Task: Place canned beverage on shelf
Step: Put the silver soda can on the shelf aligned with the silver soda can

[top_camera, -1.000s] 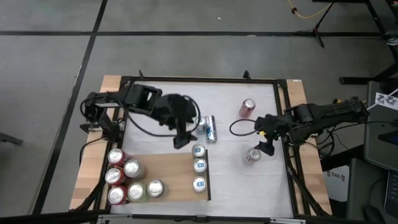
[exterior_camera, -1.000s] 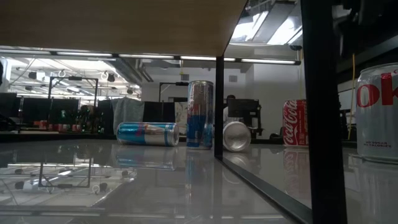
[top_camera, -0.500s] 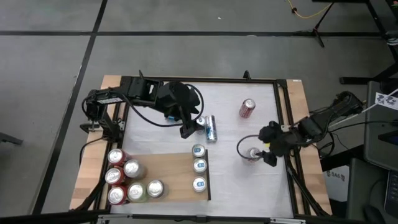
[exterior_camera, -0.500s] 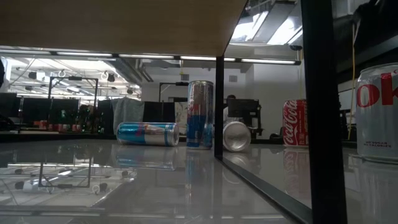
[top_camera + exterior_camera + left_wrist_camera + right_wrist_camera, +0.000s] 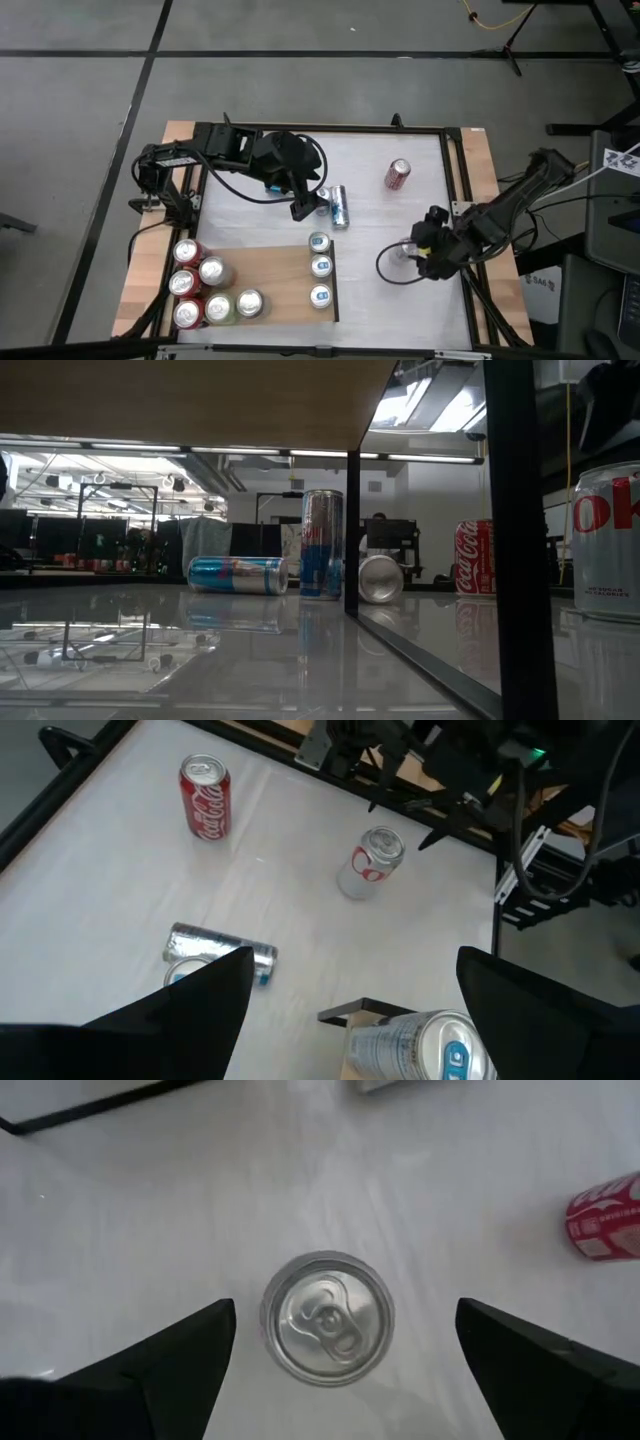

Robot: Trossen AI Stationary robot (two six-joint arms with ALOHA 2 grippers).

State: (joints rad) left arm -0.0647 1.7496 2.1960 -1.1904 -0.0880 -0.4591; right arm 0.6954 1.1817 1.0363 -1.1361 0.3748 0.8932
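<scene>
The right end effector [image 5: 330,1370] hangs wide apart and empty directly above an upright silver can [image 5: 327,1318] on the white worktop [image 5: 380,290], apparently lined up for a top-down grasp. The shelf [image 5: 280,285], well apart, already carries upright cans along its edges. The left end effector [image 5: 350,1020], also spread and empty, waits near a toppled blue can [image 5: 338,207]. A red can [image 5: 204,796] reads Coca-Cola.
</scene>
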